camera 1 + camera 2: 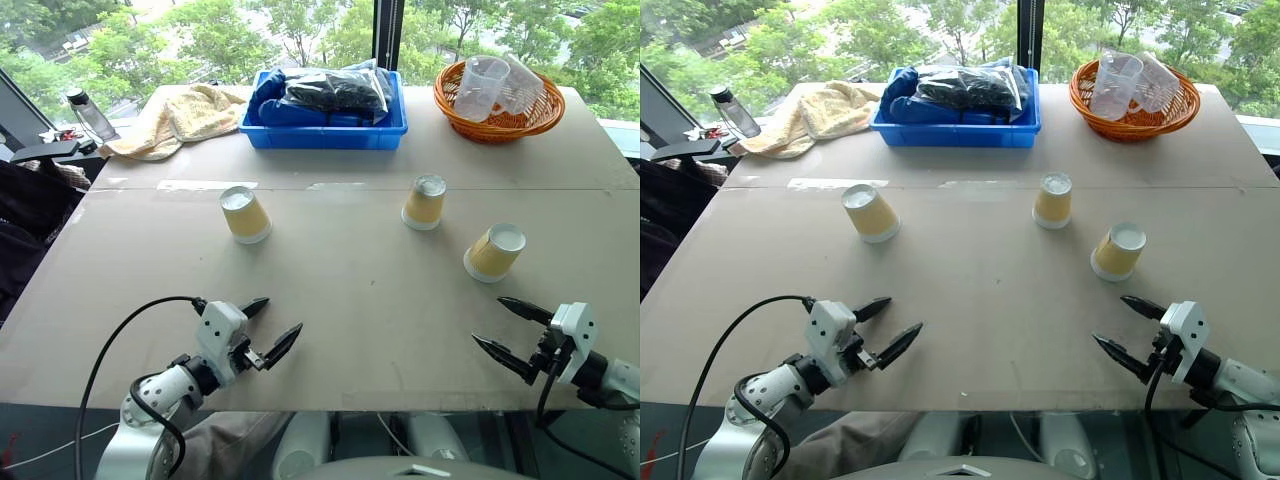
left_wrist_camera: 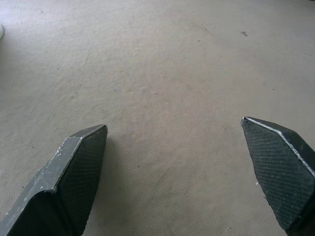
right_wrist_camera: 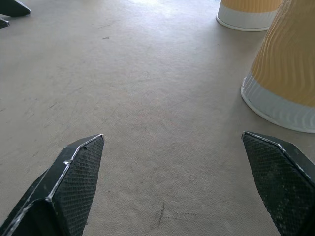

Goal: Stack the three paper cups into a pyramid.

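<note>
Looking over the table (image 1: 330,330), I see my left gripper (image 1: 271,322) and my right gripper (image 1: 511,334) both low near the front edge, each with its fingers spread wide and holding nothing. The three paper cups stand upside down and well apart from each other: the left cup (image 1: 245,214), the middle cup (image 1: 425,202) and the right cup (image 1: 495,251). No pyramid is started yet.

I think the biggest risk is the lightness of these cups. If one finger arrives before the other, it can push a cup away or tip it over, and then it may roll toward the edge. The right cup is nearest to my right gripper, so a careless forward move can knock it. Squeezing too hard can also crush the thin wall.

Later, the two lower cups must stand just beside each other; if a gap remains, the top cup will probably fall between them. At the far side, the blue bin (image 1: 325,130) and the orange basket (image 1: 498,100) are well away.
</note>
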